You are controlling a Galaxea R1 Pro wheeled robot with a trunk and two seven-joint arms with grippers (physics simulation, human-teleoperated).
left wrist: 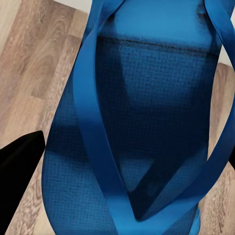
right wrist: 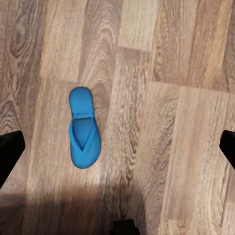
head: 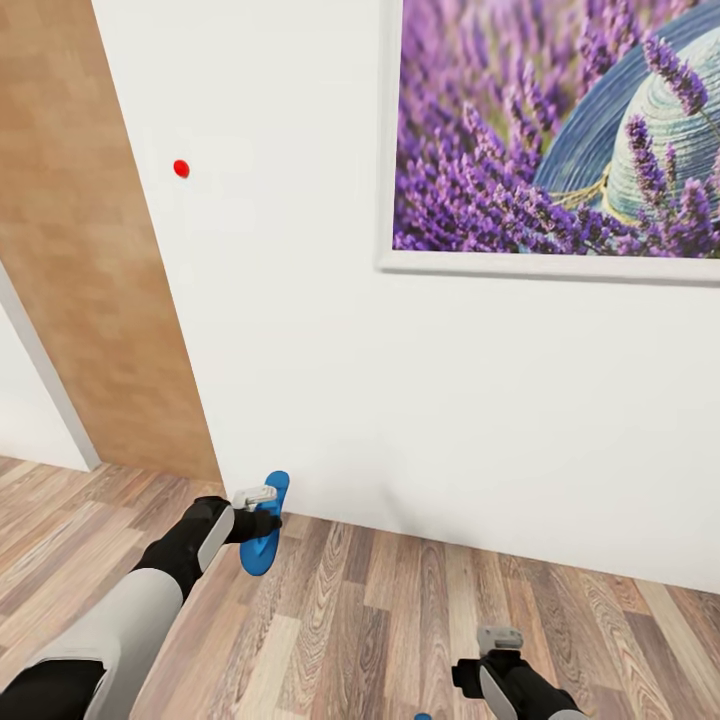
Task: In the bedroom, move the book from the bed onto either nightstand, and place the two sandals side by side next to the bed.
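My left gripper point(head: 262, 520) is shut on one bright blue sandal point(head: 266, 530), holding it on edge well above the wooden floor, close to the white wall. In the left wrist view this sandal point(left wrist: 147, 98) is very near, with a black finger point(left wrist: 19, 171) beside its sole. The other sandal point(right wrist: 83, 128) lies flat on the floor, straps up. My right gripper point(right wrist: 117, 147) hangs open well above it, fingers wide apart and empty. A sliver of that sandal point(head: 423, 716) peeks in at the head view's lower edge, beside my right arm point(head: 500, 660). The book, bed and nightstand are out of view.
A white wall point(head: 330, 330) stands straight ahead, with a large framed lavender picture point(head: 560, 130) and a small red dot point(head: 181, 168) on it. A light wooden door point(head: 80, 250) is at the left. Wooden floor point(head: 400, 620) runs along the wall's foot.
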